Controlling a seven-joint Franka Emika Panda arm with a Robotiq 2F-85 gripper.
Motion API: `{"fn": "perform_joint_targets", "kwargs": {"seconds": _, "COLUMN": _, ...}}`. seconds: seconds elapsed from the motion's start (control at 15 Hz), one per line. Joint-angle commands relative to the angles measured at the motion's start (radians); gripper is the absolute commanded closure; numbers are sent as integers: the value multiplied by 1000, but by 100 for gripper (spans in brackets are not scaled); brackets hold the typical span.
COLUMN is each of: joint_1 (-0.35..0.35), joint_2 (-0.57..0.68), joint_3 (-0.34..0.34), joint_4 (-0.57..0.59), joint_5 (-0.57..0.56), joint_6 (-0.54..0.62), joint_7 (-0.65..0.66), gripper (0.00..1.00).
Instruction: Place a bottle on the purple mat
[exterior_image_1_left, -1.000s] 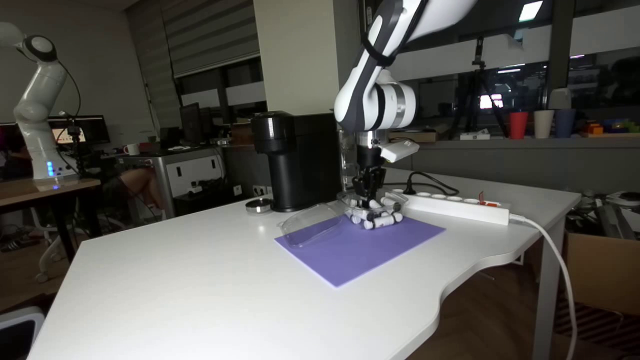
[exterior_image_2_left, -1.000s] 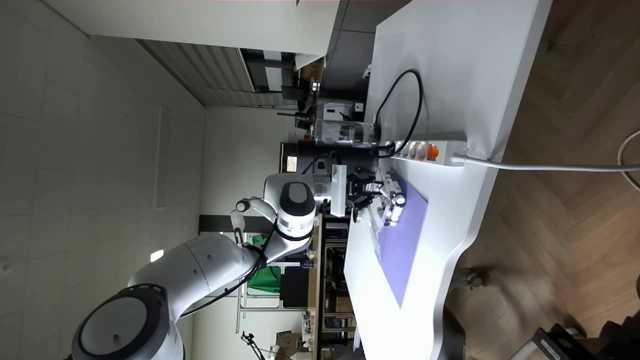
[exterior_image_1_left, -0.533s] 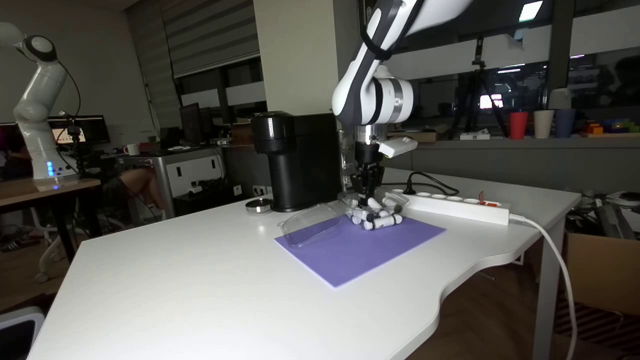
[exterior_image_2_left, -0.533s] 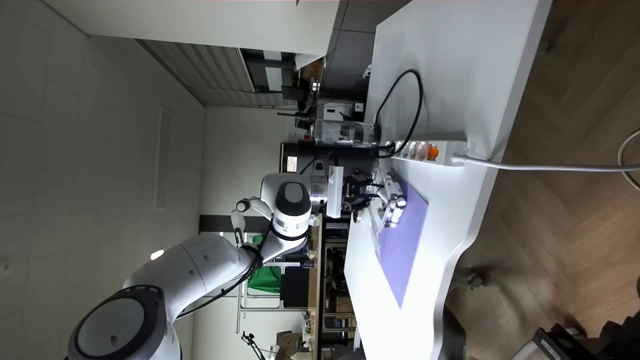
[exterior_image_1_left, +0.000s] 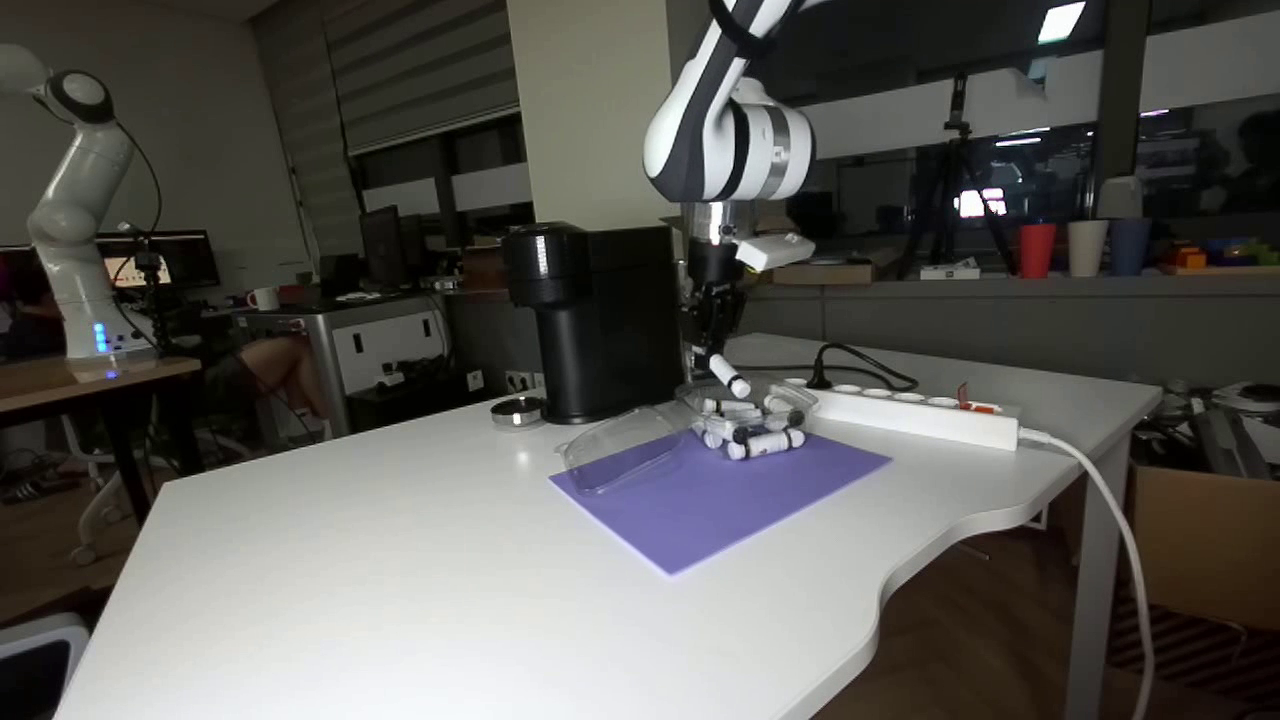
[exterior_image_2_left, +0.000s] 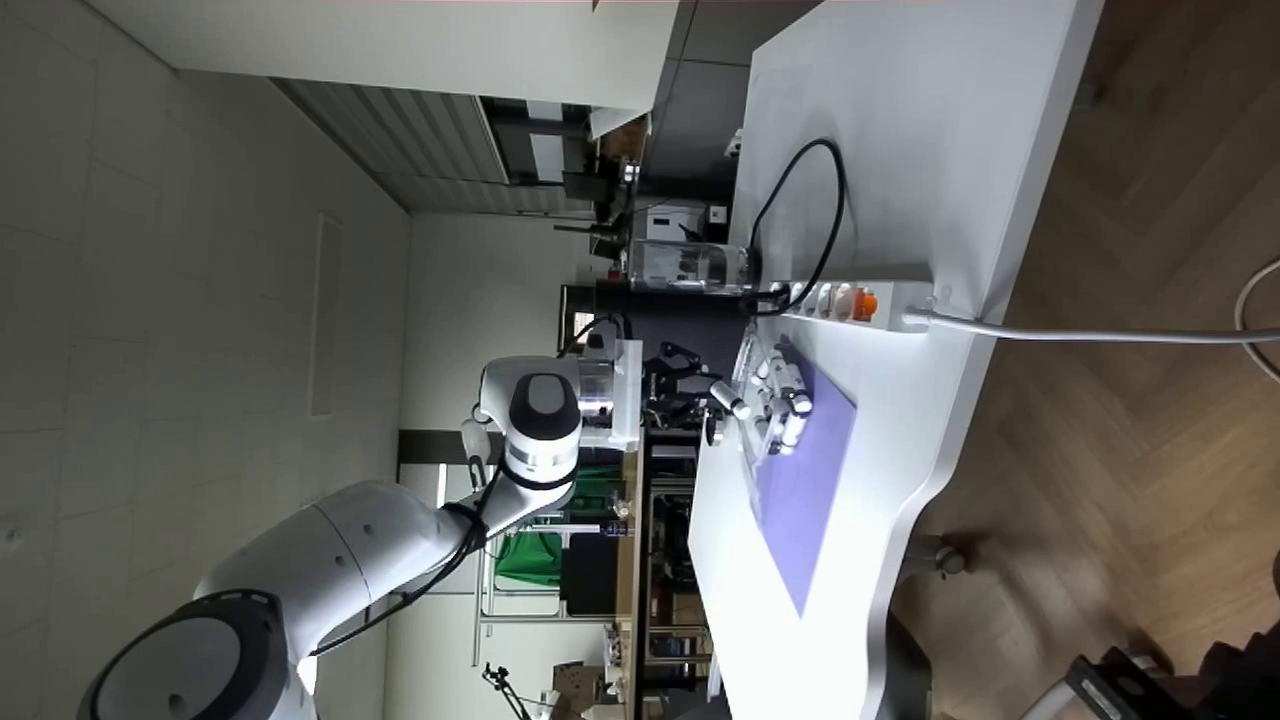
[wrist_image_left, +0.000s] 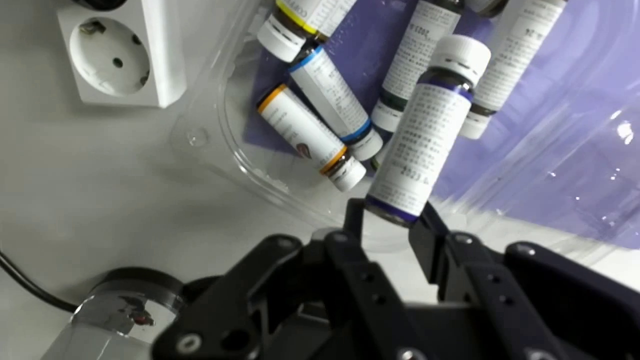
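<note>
In an exterior view, end effector (exterior_image_2_left: 713, 389) grips one small bottle (exterior_image_2_left: 732, 401) near its end, tilted, raised over a heap of similar bottles (exterior_image_2_left: 787, 380), seemingly in a clear tub (exterior_image_2_left: 747, 350), at one end of purple mat (exterior_image_2_left: 812, 490) on white table (exterior_image_2_left: 910, 170), power strip (exterior_image_2_left: 902, 303) and black cable (exterior_image_2_left: 842, 190) nearby.

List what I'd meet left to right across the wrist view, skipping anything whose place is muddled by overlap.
Power strip → orange-banded bottle → held bottle, in the tool → rightmost bottle.
</note>
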Motion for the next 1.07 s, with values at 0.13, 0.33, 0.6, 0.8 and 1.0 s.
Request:
{"fn": "perform_joint_targets", "kwargs": {"seconds": 0.13, "joint_1": -6, "joint_2": -96, "joint_3": 63, "joint_4": -104, "joint_5": 50, "joint_6": 14, "joint_7": -29, "gripper": 93}}
{"fn": "perform_joint_targets", "kwargs": {"seconds": 0.33, "joint_1": 14, "joint_2": -111, "joint_3": 105, "joint_4": -157, "joint_5": 76, "joint_6": 29, "joint_7": -44, "gripper": 93}}
{"fn": "perform_joint_targets", "kwargs": {"seconds": 0.6, "joint_1": 57, "joint_2": -122, "joint_3": 155, "joint_4": -238, "joint_5": 89, "joint_6": 55, "joint_7": -60, "gripper": 93}}
{"fn": "perform_joint_targets", "kwargs": {"seconds": 0.8, "joint_1": 96, "joint_2": -103, "joint_3": 180, "joint_4": -285, "joint_5": 79, "joint_6": 83, "joint_7": -64, "gripper": 93}}
{"fn": "perform_joint_targets", "kwargs": {"seconds": 1.0, "joint_1": 135, "joint_2": -82, "joint_3": 177, "joint_4": -321, "joint_5": 59, "joint_6": 87, "joint_7": -53, "gripper": 93}}
